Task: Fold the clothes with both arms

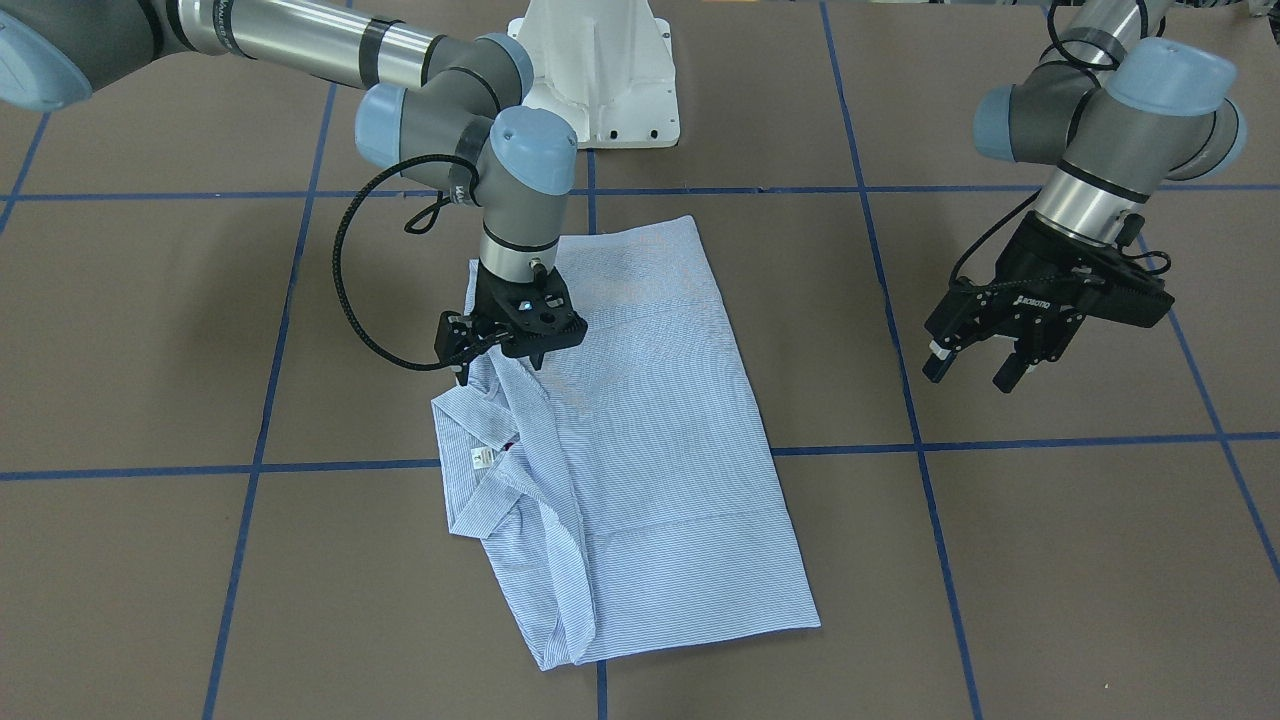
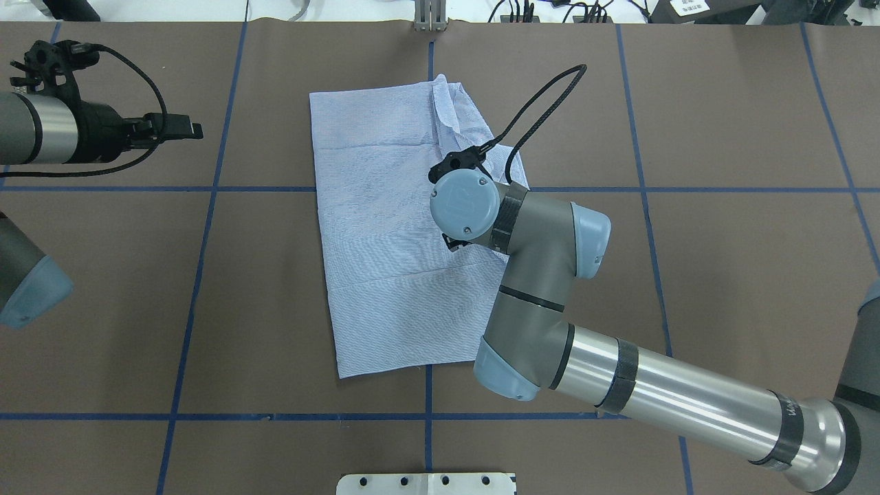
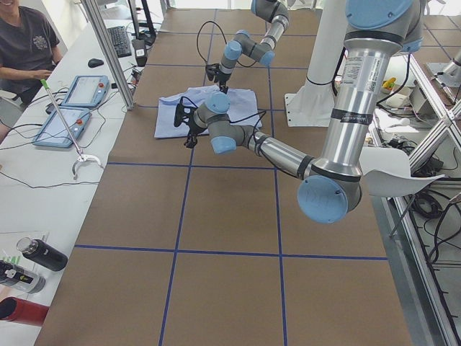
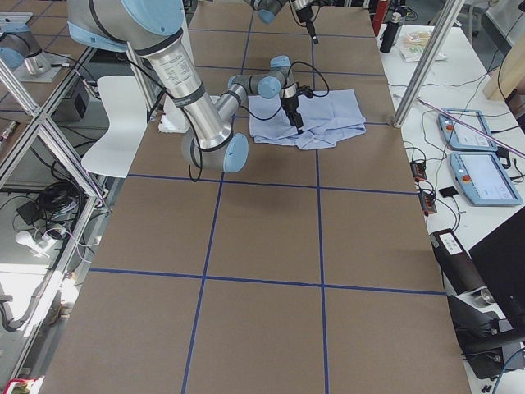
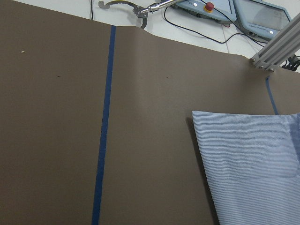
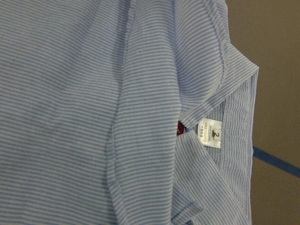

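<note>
The shirt (image 1: pixel 650 450) lies flat on the table (image 1: pixel 1050 560), folded into a long narrow panel. Its collar (image 1: pixel 480 435) and front edge are rumpled along the side nearer my right arm (image 1: pixel 525 150).

My right jaws hang low over that rumpled edge, just beside the collar. They are wide open, but I cannot tell whether they touch the cloth. The right wrist view shows stripes, the neck label (image 6: pixel 210 132), a dark red button (image 6: pixel 179 130) and bare table with a blue line.

My left jaws stand wide open and empty above bare table, well apart from the shirt's smooth long edge.

As I judge it, the step in hand is taking the collar end for the next fold. To do it well, I should pinch every layer at the edge, not the loose collar flap alone. I should bring my left jaws in to the matching corner before lifting. Both sides should then rise level, with the cloth kept lightly taut between them. A one-sided lift would likely drag the panel askew and spill the creases.
</note>
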Available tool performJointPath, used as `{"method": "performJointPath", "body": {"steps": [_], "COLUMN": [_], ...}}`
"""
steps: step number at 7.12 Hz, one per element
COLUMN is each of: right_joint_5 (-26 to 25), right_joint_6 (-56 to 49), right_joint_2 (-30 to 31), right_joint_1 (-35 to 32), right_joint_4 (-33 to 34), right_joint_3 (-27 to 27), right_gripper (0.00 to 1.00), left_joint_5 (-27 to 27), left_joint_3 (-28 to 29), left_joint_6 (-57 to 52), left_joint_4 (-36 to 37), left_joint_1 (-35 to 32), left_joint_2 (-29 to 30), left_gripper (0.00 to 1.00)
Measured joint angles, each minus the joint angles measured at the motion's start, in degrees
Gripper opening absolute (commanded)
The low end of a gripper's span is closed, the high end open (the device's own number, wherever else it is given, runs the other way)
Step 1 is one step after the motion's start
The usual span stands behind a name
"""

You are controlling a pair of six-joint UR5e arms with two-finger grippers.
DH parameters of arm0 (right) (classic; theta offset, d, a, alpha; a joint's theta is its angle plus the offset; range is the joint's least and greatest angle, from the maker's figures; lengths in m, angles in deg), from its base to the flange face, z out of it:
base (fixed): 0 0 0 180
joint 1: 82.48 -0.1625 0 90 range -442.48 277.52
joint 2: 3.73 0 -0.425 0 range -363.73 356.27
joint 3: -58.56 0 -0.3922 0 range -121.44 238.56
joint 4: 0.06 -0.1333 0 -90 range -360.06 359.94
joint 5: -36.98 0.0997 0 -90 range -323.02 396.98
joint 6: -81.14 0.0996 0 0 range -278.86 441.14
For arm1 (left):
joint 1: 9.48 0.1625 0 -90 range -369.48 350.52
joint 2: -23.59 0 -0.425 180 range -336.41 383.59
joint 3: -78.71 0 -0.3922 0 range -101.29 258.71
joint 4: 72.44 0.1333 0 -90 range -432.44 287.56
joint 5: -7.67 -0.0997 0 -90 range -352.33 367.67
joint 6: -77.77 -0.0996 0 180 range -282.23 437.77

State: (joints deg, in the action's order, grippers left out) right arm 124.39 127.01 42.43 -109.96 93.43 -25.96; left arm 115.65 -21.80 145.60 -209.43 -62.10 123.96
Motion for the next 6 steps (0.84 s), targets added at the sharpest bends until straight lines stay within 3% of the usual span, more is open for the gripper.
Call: {"method": "performJointPath", "body": {"steps": [4,6], "right_joint_5": [0.4,0.7], "right_joint_6": [-4.8,-10.9], "right_joint_2": [1.4,5.9], "right_joint_1": [-2.5,-5.6], "right_joint_4": [-0.6,-1.6], "right_joint_3": [0.7,-0.9], "right_gripper": [1.00,1.00], "left_joint_5": [0.1,0.1], "left_joint_3": [-1.2,-2.0], "left_joint_6": [0.1,0.1], "left_joint_4": [-0.1,-0.1], "left_joint_1": [0.0,0.0], "left_joint_2": [-0.9,-1.3], "left_gripper": [1.00,1.00]}}
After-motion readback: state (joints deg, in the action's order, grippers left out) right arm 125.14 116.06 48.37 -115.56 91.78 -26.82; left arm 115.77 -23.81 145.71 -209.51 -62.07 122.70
